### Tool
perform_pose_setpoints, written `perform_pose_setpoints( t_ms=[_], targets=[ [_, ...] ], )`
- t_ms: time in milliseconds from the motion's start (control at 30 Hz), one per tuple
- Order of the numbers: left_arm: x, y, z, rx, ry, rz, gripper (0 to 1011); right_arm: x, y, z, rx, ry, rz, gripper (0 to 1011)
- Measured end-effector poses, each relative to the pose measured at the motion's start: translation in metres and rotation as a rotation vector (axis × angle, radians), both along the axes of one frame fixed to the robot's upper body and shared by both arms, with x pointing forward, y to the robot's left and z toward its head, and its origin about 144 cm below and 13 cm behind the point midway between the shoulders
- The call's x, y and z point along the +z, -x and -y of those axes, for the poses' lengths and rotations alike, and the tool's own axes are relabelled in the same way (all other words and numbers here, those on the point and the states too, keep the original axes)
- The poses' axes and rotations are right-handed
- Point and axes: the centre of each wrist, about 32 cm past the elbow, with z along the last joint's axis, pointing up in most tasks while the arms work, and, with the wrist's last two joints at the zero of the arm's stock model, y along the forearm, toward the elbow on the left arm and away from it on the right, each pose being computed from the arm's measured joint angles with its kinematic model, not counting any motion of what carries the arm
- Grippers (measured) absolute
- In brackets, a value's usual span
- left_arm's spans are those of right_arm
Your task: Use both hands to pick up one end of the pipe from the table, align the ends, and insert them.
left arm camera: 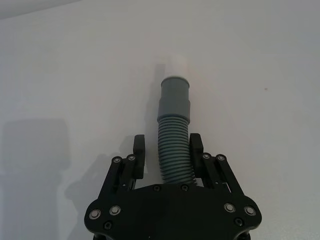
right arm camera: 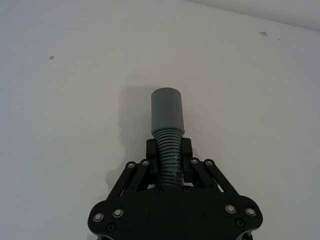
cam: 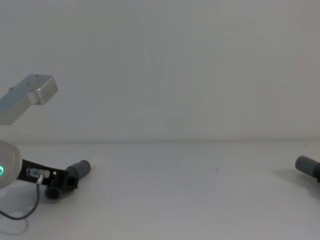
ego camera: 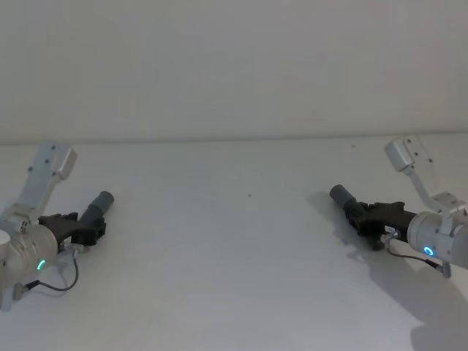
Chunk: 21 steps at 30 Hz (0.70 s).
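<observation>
On the white table [ego camera: 234,278] lie two dark grey pipe pieces. The left piece [left arm camera: 175,135] has a whitish tip [left arm camera: 178,64] pointing away from my left gripper [left arm camera: 167,146]. That gripper is open and straddles the ribbed section, with a gap at one finger [left arm camera: 139,152]. In the head view the left piece [ego camera: 99,207] is at the far left with the left gripper [ego camera: 82,229] to its left. My right gripper [right arm camera: 170,149] is shut on the ribs of the right piece [right arm camera: 168,117], its smooth cuff forward. They sit at the right: piece [ego camera: 342,196], gripper [ego camera: 369,216].
A pale grey wall [ego camera: 234,66] rises behind the table's far edge. The wide stretch of table between the two arms is bare apart from small specks. In the chest view the left piece [cam: 80,169] and the right cuff [cam: 306,164] sit low at opposite edges.
</observation>
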Motion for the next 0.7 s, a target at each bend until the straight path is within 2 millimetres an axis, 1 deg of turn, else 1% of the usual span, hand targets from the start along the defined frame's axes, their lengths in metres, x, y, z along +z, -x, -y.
perform_pose_setpoints(
  t_ms=[700],
  targets=[
    [-0.0001, 0.0000, 0.0003, -0.001, 0.000, 0.000, 367, 0.0000, 0.0000, 0.0000, 0.000, 0.000, 0.000, 244]
  ],
)
